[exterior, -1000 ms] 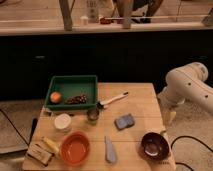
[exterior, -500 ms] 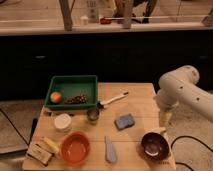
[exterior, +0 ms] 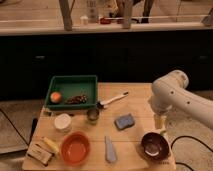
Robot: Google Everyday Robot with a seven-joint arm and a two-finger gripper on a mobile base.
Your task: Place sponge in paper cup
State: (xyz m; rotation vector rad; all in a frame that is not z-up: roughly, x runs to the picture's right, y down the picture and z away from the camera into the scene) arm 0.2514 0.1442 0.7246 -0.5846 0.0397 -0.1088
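The sponge [exterior: 124, 121], a small flat blue-grey pad, lies on the wooden table [exterior: 135, 95] right of centre. The paper cup [exterior: 63, 122], short and white, stands upright at the table's left side, below the green tray. My gripper [exterior: 160, 121] hangs pointing down from the white arm [exterior: 170, 92] over the table's right edge. It is to the right of the sponge, apart from it, and just above a dark bowl. Nothing shows in it.
A green tray [exterior: 90, 80] at the back left holds an orange fruit [exterior: 55, 96] and a dark item. A small metal cup [exterior: 92, 115], a white-handled utensil [exterior: 112, 100], an orange bowl [exterior: 75, 148], a pale spatula-like piece [exterior: 110, 150], yellow-and-tan items [exterior: 42, 149] and a dark bowl [exterior: 154, 145] lie around.
The arm has swung in from the right and down, bringing the gripper over the table's right edge. The objects on the table have not moved.
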